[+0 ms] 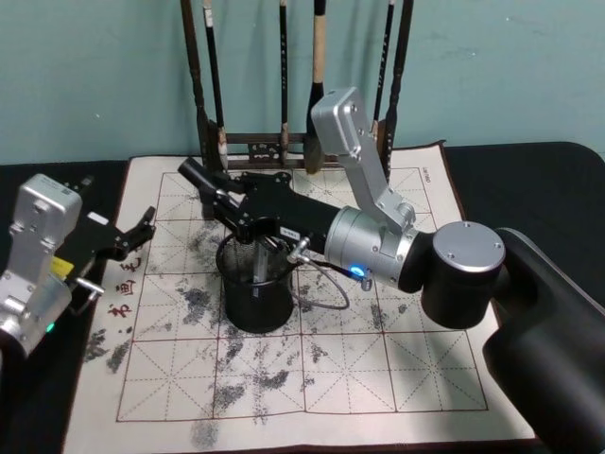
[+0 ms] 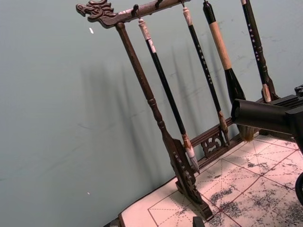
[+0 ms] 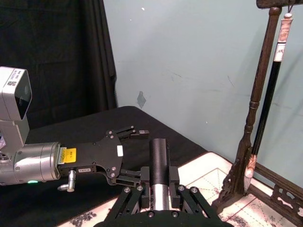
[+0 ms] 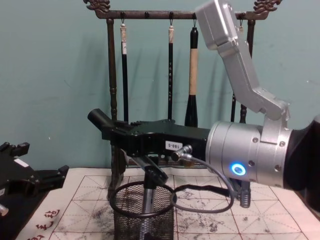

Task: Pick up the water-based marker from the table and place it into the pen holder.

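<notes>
Marker (image 4: 149, 192), a slim dark-and-silver stick, stands tilted with its lower end still above the pen holder's mouth and its upper end sticking out well past the fingers of the right gripper (image 4: 150, 172), which reaches in from the right directly above the cup's rim. In the head view another marker passes down through the holder's mouth (image 1: 225, 257). The right gripper's fingers are clamped on the marker. The holder sits on the cream grid mat of the table (image 1: 378, 378), in front of the tall wooden brush rack (image 4: 112, 100) with its hanging brushes. The left gripper (image 1: 142, 230) rests with its fingers apart and holding nothing at the mat's left edge, well apart from the cup. By this evidence the pick-up and carry appear complete and the insertion is not; what seems to remain is lowering the marker in, letting go of it and withdrawing the right arm clear of the holder.
</notes>
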